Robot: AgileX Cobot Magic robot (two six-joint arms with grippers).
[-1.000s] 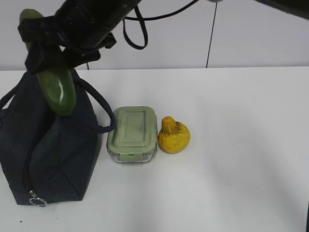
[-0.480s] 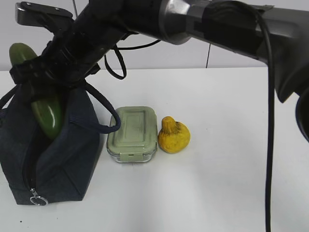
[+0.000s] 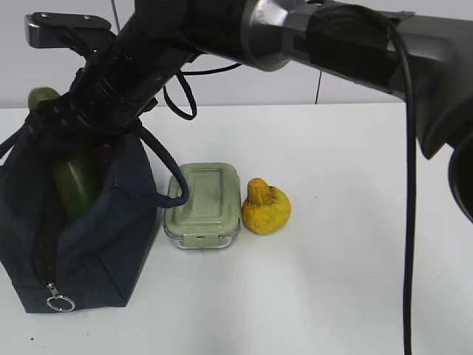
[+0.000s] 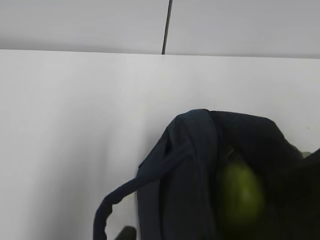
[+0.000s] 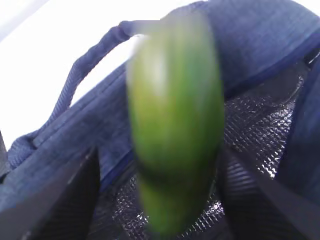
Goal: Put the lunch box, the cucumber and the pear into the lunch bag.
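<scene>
White table (image 3: 355,281), pale wall behind. Cucumber (image 3: 74,181) half inside lunch bag (image 3: 103,251) at 9 o'clock. Right gripper (image 5: 160,165) wide open, fingers (image 5: 65,195) flanking cucumber, no visible contact. Left gripper unseen; cannot tell. Risk: cucumber catching the bag rim, tipping out.

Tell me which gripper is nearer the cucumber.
Right. The right gripper straddles the cucumber over the bag; the left gripper isn't visible.

A smooth dark green cucumber (image 3: 74,181) stands half inside the open navy fabric lunch bag (image 3: 103,251) at left; just right, a sage-lidded clear lunch box (image 3: 202,204) touches a lumpy yellow pear (image 3: 266,208).
</scene>
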